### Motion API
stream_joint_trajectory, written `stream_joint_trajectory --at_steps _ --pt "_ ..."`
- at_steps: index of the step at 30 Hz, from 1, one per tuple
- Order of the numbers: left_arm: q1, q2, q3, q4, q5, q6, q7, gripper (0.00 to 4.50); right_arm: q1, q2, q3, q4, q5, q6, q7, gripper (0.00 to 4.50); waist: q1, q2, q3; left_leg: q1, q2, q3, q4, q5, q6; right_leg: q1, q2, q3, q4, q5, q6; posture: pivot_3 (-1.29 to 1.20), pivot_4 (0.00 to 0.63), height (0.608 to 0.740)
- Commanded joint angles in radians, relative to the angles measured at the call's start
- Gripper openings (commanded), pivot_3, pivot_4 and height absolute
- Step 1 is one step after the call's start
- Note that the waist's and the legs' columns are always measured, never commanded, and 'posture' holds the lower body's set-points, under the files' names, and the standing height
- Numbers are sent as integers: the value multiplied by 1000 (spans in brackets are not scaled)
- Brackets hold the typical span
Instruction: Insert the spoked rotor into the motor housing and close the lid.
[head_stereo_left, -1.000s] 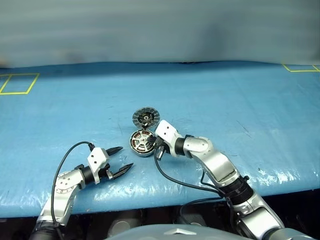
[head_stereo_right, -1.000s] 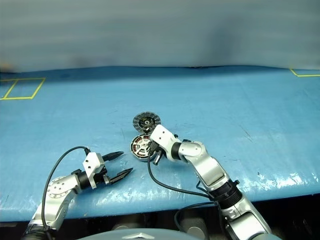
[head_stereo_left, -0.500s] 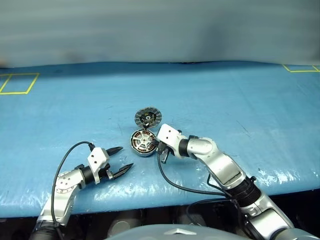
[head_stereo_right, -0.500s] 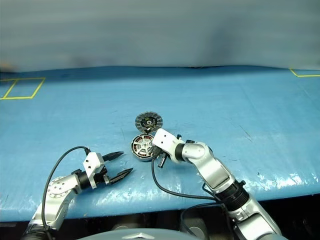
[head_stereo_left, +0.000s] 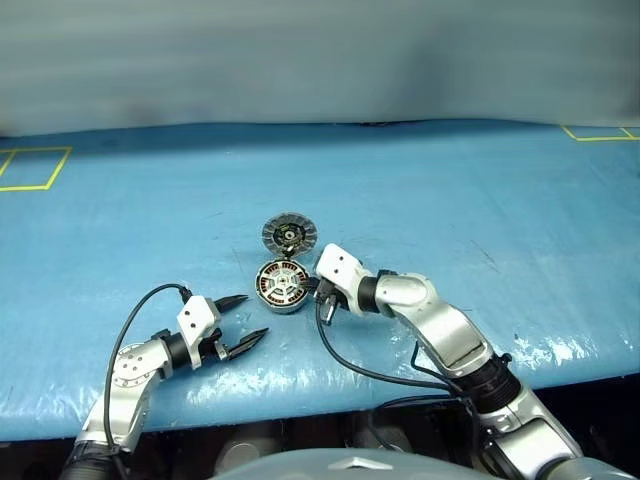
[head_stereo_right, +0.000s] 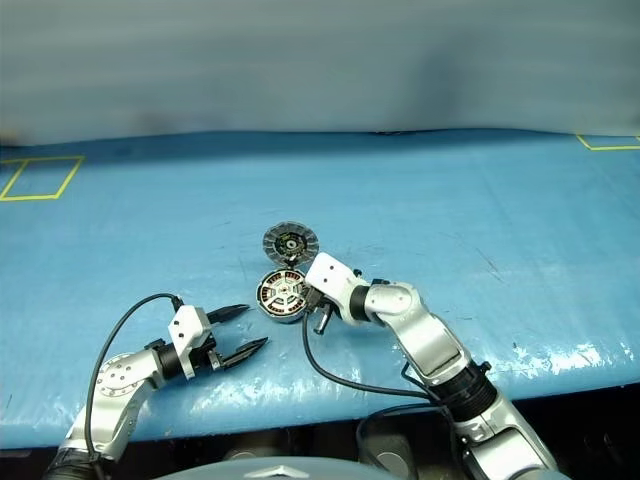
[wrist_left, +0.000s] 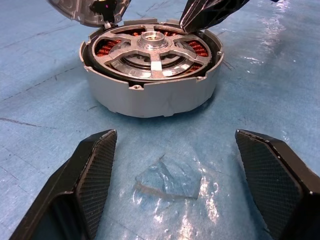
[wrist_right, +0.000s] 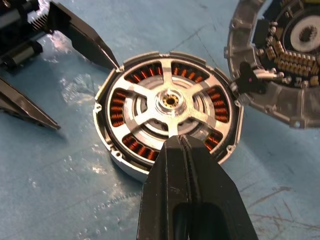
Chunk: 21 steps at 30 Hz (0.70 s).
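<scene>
On my left, the left hand (head_stereo_left: 240, 322) sits low over the blue desk (head_stereo_left: 520, 220) with its two black fingers spread wide and nothing between them, pointing toward the motor housing (head_stereo_left: 282, 283) but apart from it. The housing rests flat on the desk near the middle. The spoked rotor (wrist_right: 169, 107) lies seated inside it, silver spokes over the copper windings. The lid (head_stereo_left: 289, 235) lies swung open on the far side of the housing, ribbed inner face up, joined at the hinge. To the right, the right hand (wrist_right: 181, 142) has its fingers pressed together, empty, tips above the housing's right rim.
</scene>
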Motion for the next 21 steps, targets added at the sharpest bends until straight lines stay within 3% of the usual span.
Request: stream_joint_trajectory --at_steps 1,5,9,14,21 --pt "5 7 13 -28 -10 -6 1 4050 -21 1 -61 -74 38 16 -2 18 1 0 0 0 0 0 0 0 0 0 0 0 0 0 0 0 150 740" --pt "5 6 14 -27 -11 -7 1 4050 -36 -25 -104 -46 28 4 -20 18 3 0 0 0 0 0 0 0 0 0 0 0 0 0 0 0 150 740" --pt "4 6 15 -25 -13 -8 2 4050 -109 -77 -113 144 -88 -49 -106 18 3 0 1 0 0 0 0 0 0 0 0 0 0 0 0 0 150 740" --pt "10 10 25 -28 -18 -11 1 4050 -281 -3 -170 432 -89 -185 -157 18 -10 1 2 0 0 1 -2 1 -1 0 0 0 1 1 -2 0 150 740" --pt "33 16 46 -47 -24 -14 7 4050 -447 121 -183 667 -13 -314 -7 18 -20 1 2 -1 4 2 -3 1 -5 -1 4 1 1 1 -4 0 150 740"
